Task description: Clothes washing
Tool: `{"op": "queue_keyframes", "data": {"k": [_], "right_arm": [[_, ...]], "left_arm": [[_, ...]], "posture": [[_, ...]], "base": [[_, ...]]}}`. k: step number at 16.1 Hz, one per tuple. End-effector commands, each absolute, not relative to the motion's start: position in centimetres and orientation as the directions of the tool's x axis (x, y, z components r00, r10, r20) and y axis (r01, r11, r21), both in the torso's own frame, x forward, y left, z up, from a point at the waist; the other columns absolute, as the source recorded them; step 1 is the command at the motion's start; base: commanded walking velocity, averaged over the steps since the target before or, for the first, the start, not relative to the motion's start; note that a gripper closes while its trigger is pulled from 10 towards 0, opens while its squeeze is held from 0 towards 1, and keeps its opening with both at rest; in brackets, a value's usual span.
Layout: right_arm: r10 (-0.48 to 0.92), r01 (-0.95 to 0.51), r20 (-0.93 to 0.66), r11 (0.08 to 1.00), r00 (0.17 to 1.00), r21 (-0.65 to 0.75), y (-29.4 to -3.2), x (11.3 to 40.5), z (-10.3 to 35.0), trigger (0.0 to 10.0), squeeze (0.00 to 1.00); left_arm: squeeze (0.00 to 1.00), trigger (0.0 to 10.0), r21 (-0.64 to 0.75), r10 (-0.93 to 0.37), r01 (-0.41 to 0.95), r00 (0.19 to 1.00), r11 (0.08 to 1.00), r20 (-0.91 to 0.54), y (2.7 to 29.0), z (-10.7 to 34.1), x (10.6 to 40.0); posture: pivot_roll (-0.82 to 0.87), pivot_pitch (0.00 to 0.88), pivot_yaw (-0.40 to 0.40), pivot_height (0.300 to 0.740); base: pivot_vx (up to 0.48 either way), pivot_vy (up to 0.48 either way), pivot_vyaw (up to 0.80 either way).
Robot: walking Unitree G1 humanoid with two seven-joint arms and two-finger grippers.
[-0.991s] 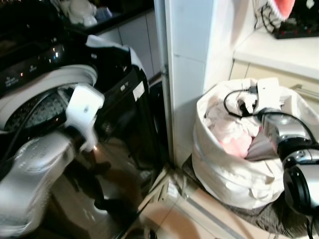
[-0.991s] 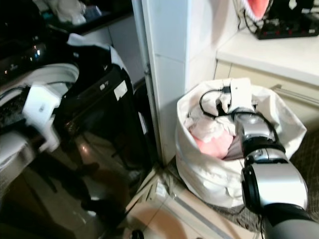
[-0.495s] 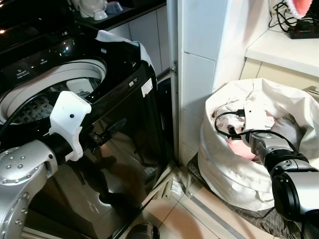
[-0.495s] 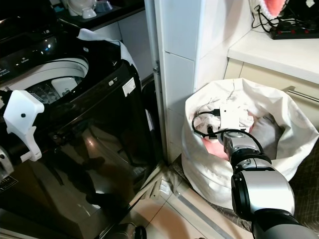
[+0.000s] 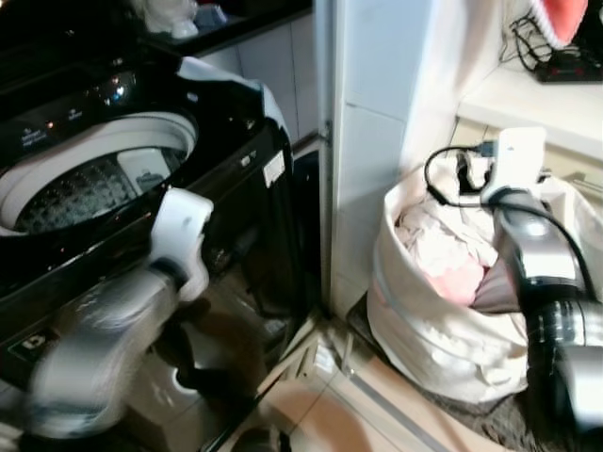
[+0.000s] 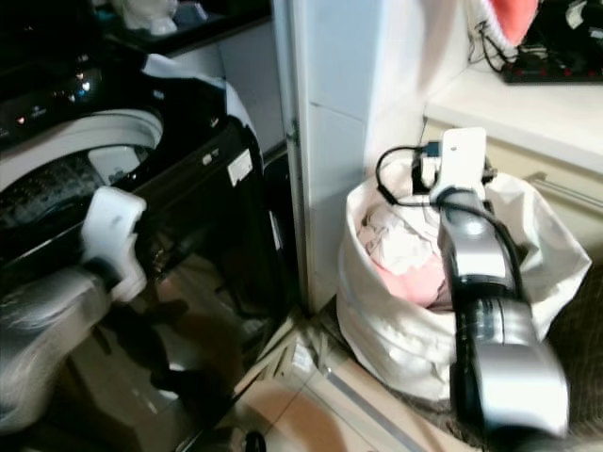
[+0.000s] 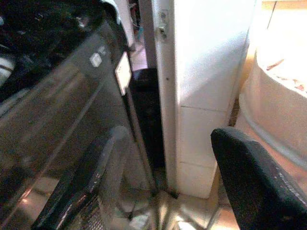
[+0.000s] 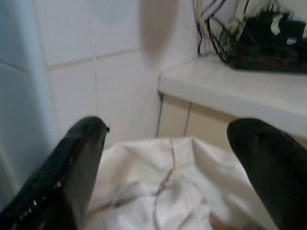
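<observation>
1. Two black fingers (image 8: 72, 177) of the right gripper (image 8: 168, 167) are standing spread wide apart with nothing between them; they are hanging above the rear rim of the laundry bag (image 5: 443, 330), looking along toward the tiled wall (image 8: 110, 72) and the pale counter (image 8: 230, 91) behind it.

2. The left gripper (image 7: 172, 187) is also spread and empty; it is hovering in front of the washing machine's black front panel (image 5: 236, 245), facing the narrow gap between the machine and the white pillar (image 7: 211, 72).

3. The clothes (image 6: 405, 250), a white crumpled piece with a pink one beside it, are lying heaped inside the open mouth of the laundry bag, directly below and slightly nearer the robot than the right fingers; the heap is showing no clear long axis.

4. The bag is sitting on the floor at the foot of the pillar, just beside it; the washing machine (image 5: 104, 179) is standing on the pillar's other side, lid up, drum open.

5. The right arm is by far the nearer to the clothes; judging from this, the coming move is calling for a downward reach into the bag, then a carry across the pillar to the drum; snagging the bag's cloth rim looks the likeliest slip.
</observation>
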State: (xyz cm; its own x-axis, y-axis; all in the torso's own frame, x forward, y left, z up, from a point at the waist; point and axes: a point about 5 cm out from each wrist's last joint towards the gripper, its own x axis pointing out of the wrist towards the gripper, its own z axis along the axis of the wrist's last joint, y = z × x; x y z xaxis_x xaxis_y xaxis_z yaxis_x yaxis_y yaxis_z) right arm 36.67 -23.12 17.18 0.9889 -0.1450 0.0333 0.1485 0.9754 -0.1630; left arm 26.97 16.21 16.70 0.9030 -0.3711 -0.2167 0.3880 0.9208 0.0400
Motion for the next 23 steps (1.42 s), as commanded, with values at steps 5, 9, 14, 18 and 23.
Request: {"op": "queue_keyframes", "data": {"k": [5, 9, 14, 18, 23], "right_arm": [[0.027, -0.014, 0.063, 0.981, 0.998, -0.191, -20.1, 29.7, 18.6, 10.0, 0.00], [0.098, -0.101, -0.026, 0.979, 0.995, -0.176, -17.2, 27.1, 16.8, 10.0, 0.00], [0.132, -0.141, -0.112, 0.987, 0.985, -0.079, -15.8, 26.1, 16.0, 10.0, 0.00], [0.167, -0.176, -0.123, 0.982, 0.978, -0.072, -15.2, 27.2, 16.1, 10.0, 0.00], [0.299, -0.309, -0.145, 0.949, 0.943, -0.057, -14.0, 26.9, 16.0, 10.0, 0.00]], "left_arm": [[0.00, 10.0, 0.074, -0.330, 0.340, 0.936, 0.938, -0.119, 14.0, 16.7, 28.9], [0.00, 10.0, 0.090, -0.341, 0.344, 0.939, 0.934, -0.053, 12.5, 16.7, 29.1], [0.00, 10.0, 0.069, -0.317, 0.319, 0.948, 0.945, -0.036, 13.3, 16.2, 27.5], [0.00, 10.0, 0.083, -0.287, 0.289, 0.957, 0.954, -0.040, 13.9, 15.8, 27.2], [0.00, 10.0, 0.106, -0.281, 0.282, 0.959, 0.953, -0.028, 14.0, 16.2, 27.2]], "posture": [[-0.02, 0.000, 0.088, 0.740], [-0.02, 0.000, 0.072, 0.740], [0.03, 0.000, 0.015, 0.740], [0.05, 0.000, -0.002, 0.740], [0.05, 0.000, -0.003, 0.740]], "base": [[0.000, 0.000, 0.00], [0.000, 0.000, 0.00], [0.109, 0.000, -0.10], [0.306, 0.000, -0.30], [0.306, 0.000, 0.00]]}}
